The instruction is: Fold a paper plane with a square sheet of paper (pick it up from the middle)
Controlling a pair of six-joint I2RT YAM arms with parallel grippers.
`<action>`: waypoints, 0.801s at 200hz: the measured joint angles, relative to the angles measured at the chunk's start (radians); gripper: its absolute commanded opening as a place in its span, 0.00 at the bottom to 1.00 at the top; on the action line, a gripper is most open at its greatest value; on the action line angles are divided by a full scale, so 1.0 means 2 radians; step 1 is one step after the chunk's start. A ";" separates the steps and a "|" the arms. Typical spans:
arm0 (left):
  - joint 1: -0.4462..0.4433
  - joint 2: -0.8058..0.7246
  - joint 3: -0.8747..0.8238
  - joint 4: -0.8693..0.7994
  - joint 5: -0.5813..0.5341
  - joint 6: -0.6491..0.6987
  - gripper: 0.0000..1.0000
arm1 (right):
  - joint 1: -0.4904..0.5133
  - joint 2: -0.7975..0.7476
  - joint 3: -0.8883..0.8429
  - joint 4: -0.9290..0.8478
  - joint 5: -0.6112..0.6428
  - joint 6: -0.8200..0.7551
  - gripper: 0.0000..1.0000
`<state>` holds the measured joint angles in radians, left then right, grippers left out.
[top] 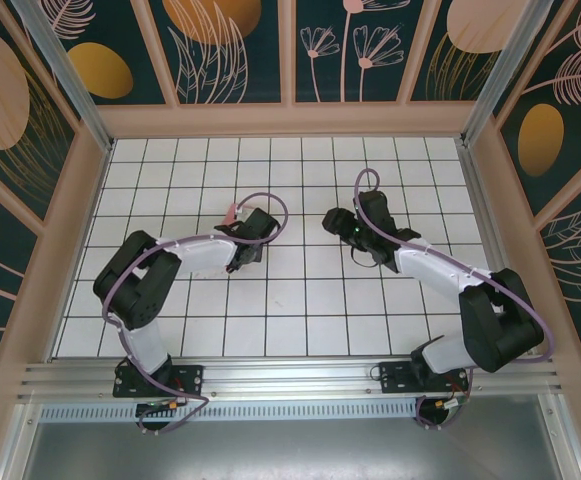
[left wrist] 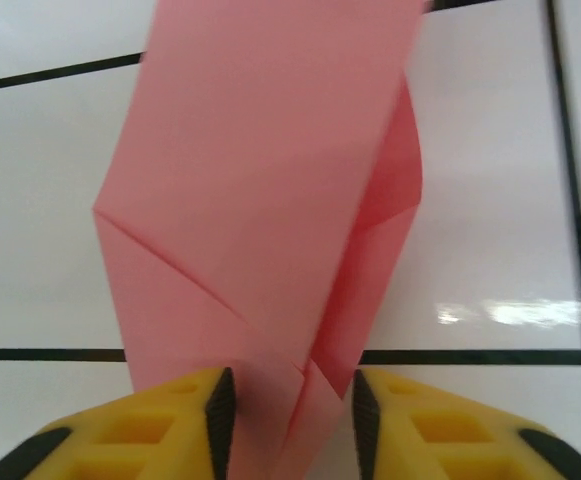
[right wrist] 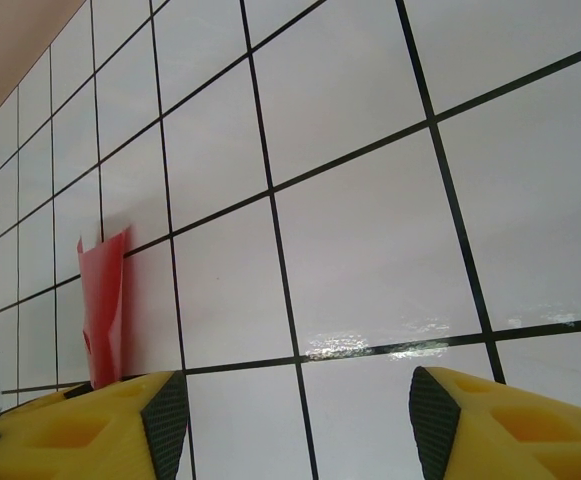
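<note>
The salmon-pink paper plane (left wrist: 260,180), folded with diagonal creases and a centre ridge, rises from between my left gripper's (left wrist: 295,405) yellow fingers. The left pad presses the paper; a thin gap shows at the right pad. In the top view just a small pink corner of the paper plane (top: 232,212) pokes out beside the left gripper (top: 245,232). The right wrist view has the paper plane (right wrist: 105,300) standing upright at the far left. My right gripper (right wrist: 300,400) is open over bare tiles, and from above the right gripper (top: 338,225) faces the left one about two tiles away.
White grid-tiled floor (top: 300,310) ringed by wooden walls (top: 290,118). A metal rail (top: 290,375) runs along the near edge by the arm bases. Purple cables (top: 370,190) loop above both wrists.
</note>
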<state>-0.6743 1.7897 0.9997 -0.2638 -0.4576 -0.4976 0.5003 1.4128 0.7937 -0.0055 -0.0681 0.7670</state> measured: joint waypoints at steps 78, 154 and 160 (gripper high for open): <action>0.089 -0.209 -0.106 0.084 0.152 -0.046 0.73 | 0.116 0.133 0.129 -0.016 0.017 -0.015 0.43; 0.202 -0.289 -0.225 0.119 0.214 -0.119 0.84 | 0.211 0.355 0.366 -0.032 -0.023 -0.020 0.29; 0.208 -0.294 -0.230 0.120 0.216 -0.122 0.84 | 0.211 0.371 0.381 -0.035 -0.028 -0.019 0.28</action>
<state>-0.2588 1.2026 0.5400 -0.0231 -0.0250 -0.7422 0.9226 2.1540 1.5562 -0.0761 -0.1234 0.7292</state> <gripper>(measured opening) 0.835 0.289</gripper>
